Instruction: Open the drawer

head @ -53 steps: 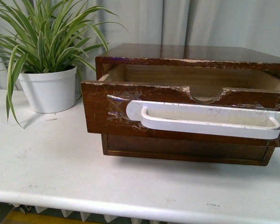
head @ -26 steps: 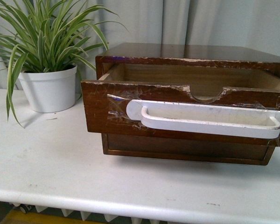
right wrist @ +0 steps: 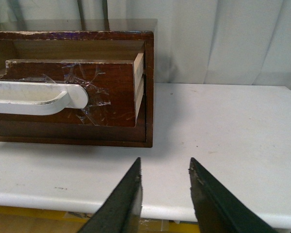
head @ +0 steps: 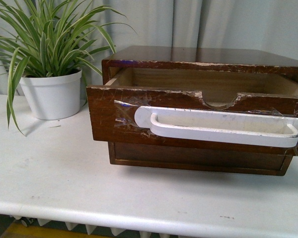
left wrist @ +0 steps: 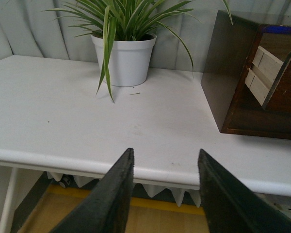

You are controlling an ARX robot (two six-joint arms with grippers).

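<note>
1 drawer [head: 114, 116] pulled out; 2 claws, left claw [left wrist: 165, 160] and right claw [right wrist: 165, 167], parted, empty.

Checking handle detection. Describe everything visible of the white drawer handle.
The white handle is a long, rounded plastic-looking bar with a recessed grip slot, scuffed and dirty. It lies horizontally across the upper drawer front, below the half-round notch, held by crinkled clear tape at its ends. The drawer is pulled partly out. Neither gripper touches it.
</note>
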